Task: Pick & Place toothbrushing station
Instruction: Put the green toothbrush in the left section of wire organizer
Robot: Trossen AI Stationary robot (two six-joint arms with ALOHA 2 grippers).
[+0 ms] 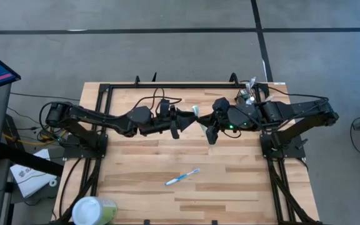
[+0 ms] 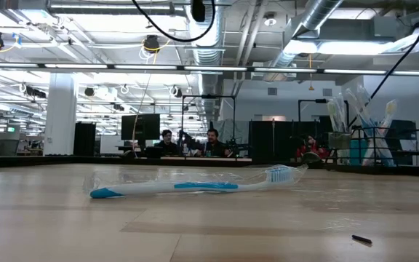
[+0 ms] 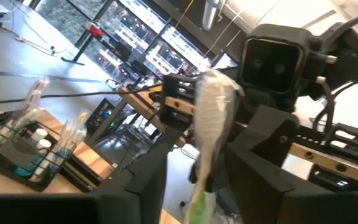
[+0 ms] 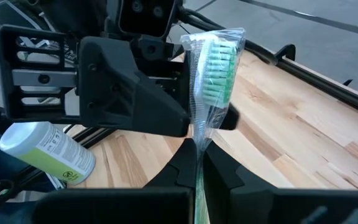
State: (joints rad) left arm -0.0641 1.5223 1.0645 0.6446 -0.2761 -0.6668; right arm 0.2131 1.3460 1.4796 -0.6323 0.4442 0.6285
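Above the table's middle, my right gripper is shut on a green toothbrush in a clear wrapper, also seen in the high view. My left gripper faces it from the left, open, with one finger on either side of the wrapped brush head. The toothbrushing station, a small black holder with wrapped brushes standing in it, sits at the table's far right corner. A blue toothbrush in its wrapper lies flat on the table nearer the front. My right gripper pinches the green toothbrush's handle between its two fingers, wrapper and all. It comes from the table's right, slanting a little downward. The brush runs on past the fingertips toward my left gripper, bristle head foremost, lifted clear of the table.
A pale-green container with a white lid lies at the table's near left corner. A black frame rail runs along the far edge. The wooden table is bare around the blue toothbrush. People sit in the room far behind.
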